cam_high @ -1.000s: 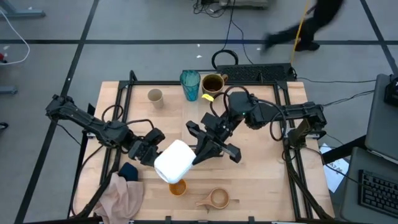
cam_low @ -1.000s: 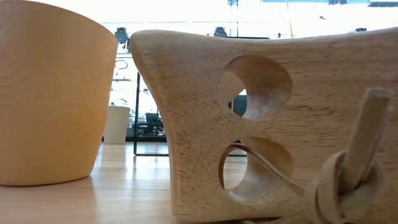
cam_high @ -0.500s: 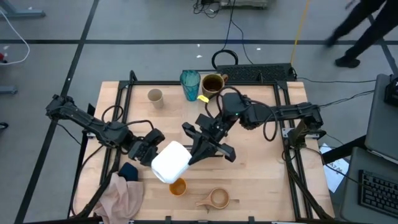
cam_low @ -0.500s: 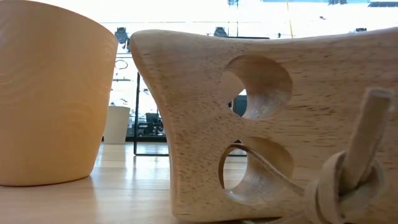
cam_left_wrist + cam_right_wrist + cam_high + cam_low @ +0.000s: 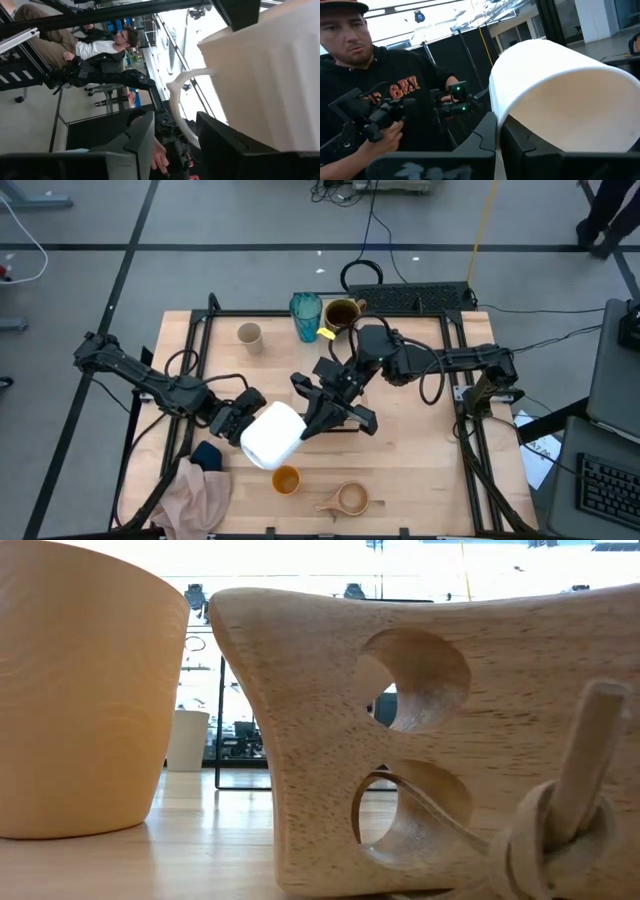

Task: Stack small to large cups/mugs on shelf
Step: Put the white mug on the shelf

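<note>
A white mug (image 5: 272, 436) hangs in the air over the middle of the table, between my two grippers. My right gripper (image 5: 312, 420) is shut at its right end. My left gripper (image 5: 175, 120) is at its left side, open, one finger on each side of the mug's handle (image 5: 176, 95). An orange cup (image 5: 286, 479) and a wooden handled cup (image 5: 350, 499) stand near the front edge. A teal tumbler (image 5: 306, 317), a dark mug (image 5: 341, 314) and a small beige cup (image 5: 249, 336) stand at the back. I cannot make out the shelf. My right gripper has the edge of the mug's end (image 5: 495, 107) running down into the slit between its two fingers, pinched at their tips. It comes nearly level from the table's right. The mug lies on its side, clear of the table. My left gripper has one finger (image 5: 225, 142) reaching through the handle loop along the mug's wall; whether it touches, I cannot tell. The other finger (image 5: 142, 140) stands apart from the handle.
A pink cloth (image 5: 200, 495) and a dark blue item (image 5: 207, 453) lie at the near left. A black frame (image 5: 200, 330) runs around the table. In the low view the orange cup (image 5: 80, 690) and the wooden cup's handle (image 5: 420, 740) fill the foreground. A person (image 5: 380, 75) stands beyond the table.
My right gripper has gone toward the table's left edge with the white mug, which stays clear of the table. The mug has shifted left against my still left gripper and now uncovers the orange cup below it.
</note>
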Action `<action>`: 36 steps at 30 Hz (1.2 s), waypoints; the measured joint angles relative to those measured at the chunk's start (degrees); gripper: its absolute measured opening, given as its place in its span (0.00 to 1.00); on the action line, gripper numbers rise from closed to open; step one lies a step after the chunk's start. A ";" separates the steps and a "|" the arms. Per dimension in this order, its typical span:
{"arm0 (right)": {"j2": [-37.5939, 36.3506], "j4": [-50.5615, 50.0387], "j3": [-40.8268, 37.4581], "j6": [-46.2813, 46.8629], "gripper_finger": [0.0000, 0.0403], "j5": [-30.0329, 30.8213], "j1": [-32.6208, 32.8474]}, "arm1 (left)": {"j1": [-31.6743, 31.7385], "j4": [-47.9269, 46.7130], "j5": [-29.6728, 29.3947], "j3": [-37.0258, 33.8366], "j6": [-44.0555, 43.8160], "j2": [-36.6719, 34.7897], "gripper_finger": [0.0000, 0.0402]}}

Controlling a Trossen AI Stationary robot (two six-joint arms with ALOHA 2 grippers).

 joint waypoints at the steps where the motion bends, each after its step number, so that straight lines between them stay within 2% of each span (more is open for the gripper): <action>1: 0.00 -0.07 0.00 0.01 0.00 0.00 0.01 | 0.01 -0.03 -0.01 0.01 -0.01 -0.01 0.35; 7: 0.00 -0.02 0.00 0.01 0.00 -0.04 0.02 | 0.04 -0.18 -0.41 0.01 -0.45 -0.01 0.29; 18: 0.00 -0.11 0.00 0.00 0.00 -0.11 0.04 | 0.07 -0.46 -1.10 0.03 -1.82 0.02 0.03; 36: 0.00 -1.50 0.02 -0.25 0.00 -0.26 -0.04 | -0.76 -0.48 -4.89 0.01 1.25 0.06 0.01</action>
